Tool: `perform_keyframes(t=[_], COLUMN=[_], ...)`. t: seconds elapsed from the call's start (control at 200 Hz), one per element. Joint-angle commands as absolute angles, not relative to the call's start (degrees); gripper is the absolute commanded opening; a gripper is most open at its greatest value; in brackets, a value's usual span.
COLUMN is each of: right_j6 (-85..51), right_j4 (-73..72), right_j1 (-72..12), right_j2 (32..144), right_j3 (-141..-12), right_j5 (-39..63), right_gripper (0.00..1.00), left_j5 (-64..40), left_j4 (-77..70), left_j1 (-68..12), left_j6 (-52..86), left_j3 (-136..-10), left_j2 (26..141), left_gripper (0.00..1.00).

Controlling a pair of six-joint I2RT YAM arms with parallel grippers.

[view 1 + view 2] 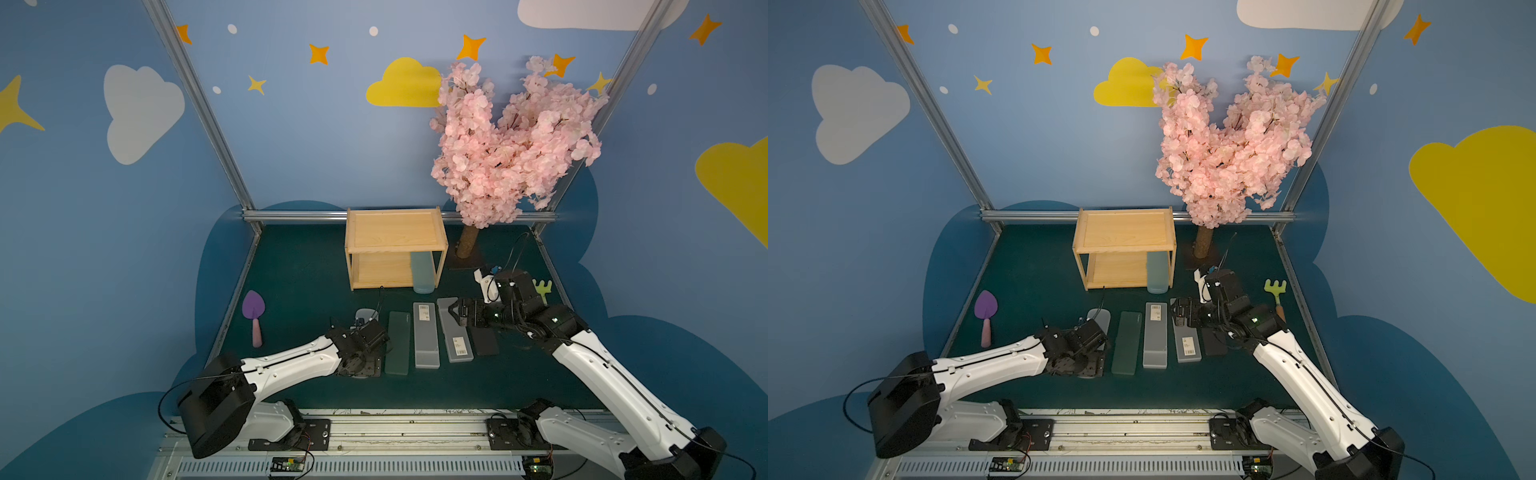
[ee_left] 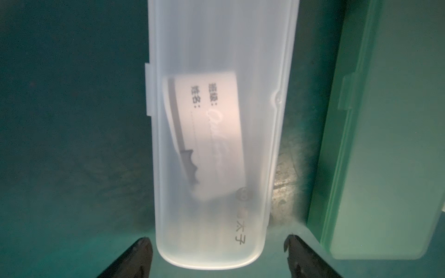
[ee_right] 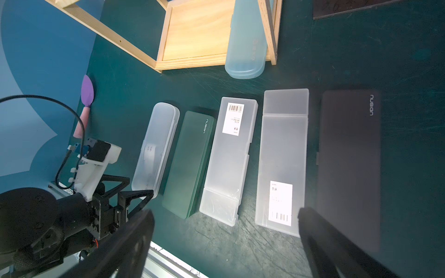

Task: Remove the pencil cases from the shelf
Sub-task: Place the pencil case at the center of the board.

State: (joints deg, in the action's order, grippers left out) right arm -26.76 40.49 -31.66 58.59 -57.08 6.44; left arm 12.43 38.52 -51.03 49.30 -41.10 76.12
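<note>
Left gripper (image 2: 218,240) straddles rounded, translucent plastic case (image 2: 216,60) (jaws apart).

1. The shelf (image 1: 397,235) is seen as pale, smooth wood with visible grain.
2. The clear case (image 2: 216,60) is made of cloudy, translucent plastic.
3. The dark green case (image 3: 190,163) and black case (image 3: 349,168) are finished matt.
4. Paper stickers are carried on the frosted white cases (image 3: 228,163) (image 3: 284,149).
5. The tabletop (image 3: 240,245) is covered in scuffed dark matting.
</note>
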Motion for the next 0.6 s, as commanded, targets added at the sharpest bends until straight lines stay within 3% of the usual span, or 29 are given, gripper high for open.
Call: perform_keyframes(t=[0.0,0.22,0.34,0.596], right_j6=[-26.67,-26.62,-27.02,-26.39], right_j4=[39.86,39.40,38.51,38.50], right_j1=[-31.90,-31.90,-31.92,-31.91], right_j2=[58.14,58.44,59.14,59.32], right_j3=[-56.76,-56.65,-56.62,-57.89], right_j5=[5.67,5.54,5.78,5.10], right_gripper=[0.98,0.98,0.98,0.98], left_j5=[13.03,17.56,19.89,21.58], left_j4=[40.09,44.62,39.35,35.81], left_j1=[-51.15,-51.13,-50.90,-50.19], left_j6=[49.13,45.70,40.67,34.28], left_j3=[-42.53,-49.23,-54.60,-75.20], left_j2=[75.18,73.15,74.22,94.23], left_gripper=[0.92,0.95,0.96,1.00])
